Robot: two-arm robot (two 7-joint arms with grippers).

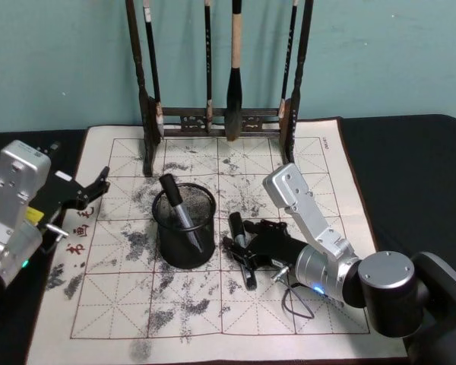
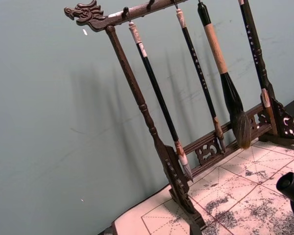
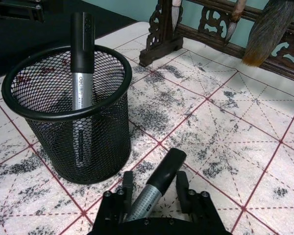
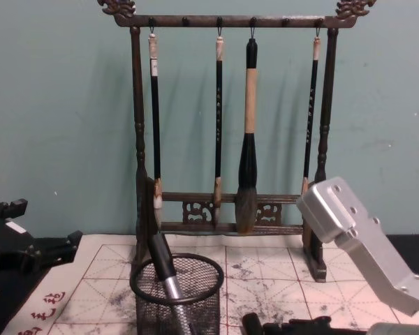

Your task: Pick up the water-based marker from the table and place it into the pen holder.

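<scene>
Since it lies low on the mat [image 1: 289, 304] just beside the pen holder [image 1: 175, 247], the marker [image 3: 169, 161] is straddled by the right claw [image 3: 155, 177]; whether it is gripped cannot be told. The left claw [image 1: 99, 190] is held agape, well apart.

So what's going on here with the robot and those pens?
The robot is tidying markers into the black mesh pen holder. One marker already leans inside it. The right gripper is down on the ink-stained practice mat just beside the holder, open and straddling a second marker that lies flat there, not yet lifted. The left gripper hangs open off to the left, idle.
</scene>
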